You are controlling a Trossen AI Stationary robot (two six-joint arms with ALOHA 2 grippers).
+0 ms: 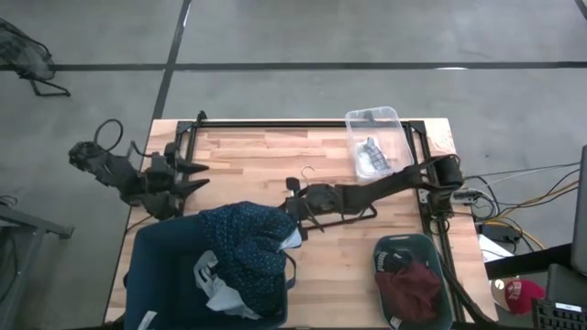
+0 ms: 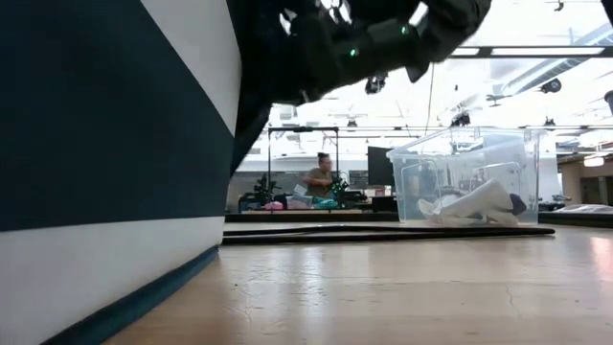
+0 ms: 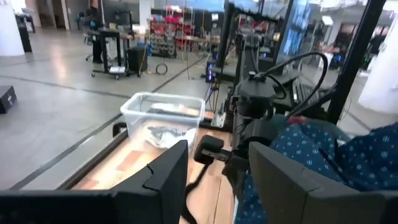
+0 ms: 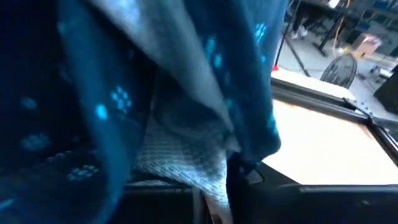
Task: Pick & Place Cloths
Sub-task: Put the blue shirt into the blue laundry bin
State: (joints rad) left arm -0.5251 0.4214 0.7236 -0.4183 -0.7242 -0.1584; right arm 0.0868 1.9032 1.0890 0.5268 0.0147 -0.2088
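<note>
1. Navy dotted shirt [image 1: 246, 247] is being draped over the dark blue bin [image 1: 156, 275] rim, its collar being pinched by the clenched right gripper [image 1: 295, 209].
2. Left gripper [image 1: 197, 176] is being held parted, empty, beside the bin.
3. Socks [image 1: 374, 156] are being kept in the clear box [image 1: 396, 124].
4. Maroon piece [image 1: 413, 291] is being kept in the grey tray [image 1: 440, 261].
</note>
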